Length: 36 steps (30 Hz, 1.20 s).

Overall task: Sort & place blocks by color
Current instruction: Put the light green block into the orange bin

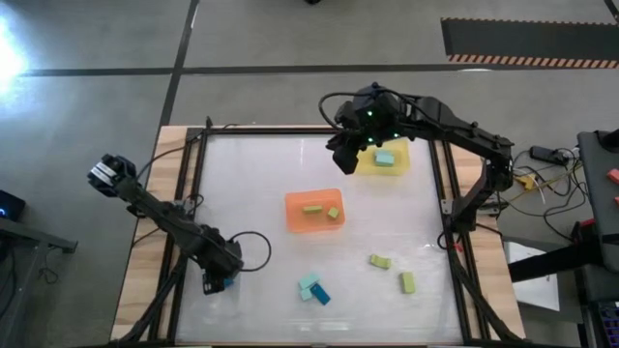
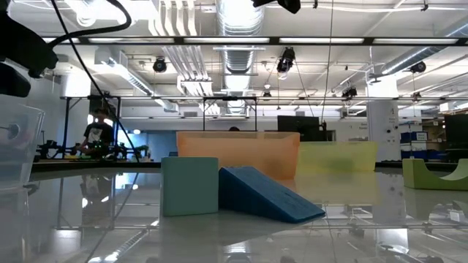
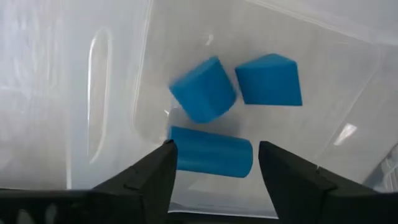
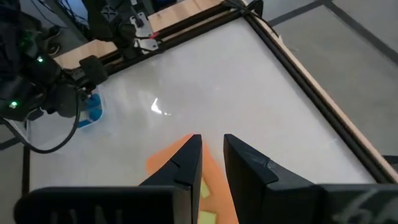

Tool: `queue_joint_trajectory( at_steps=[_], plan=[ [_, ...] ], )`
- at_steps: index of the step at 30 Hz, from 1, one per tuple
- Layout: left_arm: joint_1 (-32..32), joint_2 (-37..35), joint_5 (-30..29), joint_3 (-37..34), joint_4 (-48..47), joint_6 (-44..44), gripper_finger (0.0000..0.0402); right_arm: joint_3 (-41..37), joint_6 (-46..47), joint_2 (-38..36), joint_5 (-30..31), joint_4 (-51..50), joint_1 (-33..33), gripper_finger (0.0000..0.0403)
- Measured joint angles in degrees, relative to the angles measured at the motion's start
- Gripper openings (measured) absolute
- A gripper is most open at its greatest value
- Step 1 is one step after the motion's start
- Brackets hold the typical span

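My left gripper [image 1: 218,280] [image 3: 214,148] is open and points down into a clear tray [image 3: 348,74] at the table's near left. Three dark blue blocks lie on the tray floor. One of them [image 3: 211,158] lies between my fingertips, the other two [image 3: 202,90] [image 3: 270,81] just beyond. My right gripper [image 1: 343,155] [image 4: 212,146] hangs shut and empty high over the far side, beside the yellow tray [image 1: 368,166], which holds a teal block [image 1: 385,157]. The orange tray [image 1: 300,222] holds two yellow-green blocks [image 1: 311,208] [image 1: 334,213].
Loose on the near table lie two teal blocks [image 1: 308,283] [image 2: 190,186] against a dark blue one [image 1: 321,297] [image 2: 267,196], and two yellow-green blocks [image 1: 380,261] [image 1: 407,282] further right. A black frame [image 1: 443,193] borders the white surface.
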Motion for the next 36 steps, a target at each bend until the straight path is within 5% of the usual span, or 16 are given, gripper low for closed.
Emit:
queue_joint_trajectory(
  at_steps=[11, 25, 36],
  plan=[
    [0.4, -7.0, -0.7, 6.0, -0.1, 2.3, 0.0216, 0.0, 17.1, 0.0, -0.9, -0.2, 6.7, 0.0056],
    [11.2, -20.8, -18.0, 9.8, -0.2, 16.6, 0.0217, -8.4, 52.0, 0.0, -2.3, -6.9, 26.8, 0.0056],
    [15.0, -23.8, -36.2, 9.7, 0.4, 17.6, 0.0217, -27.7, 38.2, 0.0, -5.2, -8.9, 38.2, 0.0065]
  ],
)
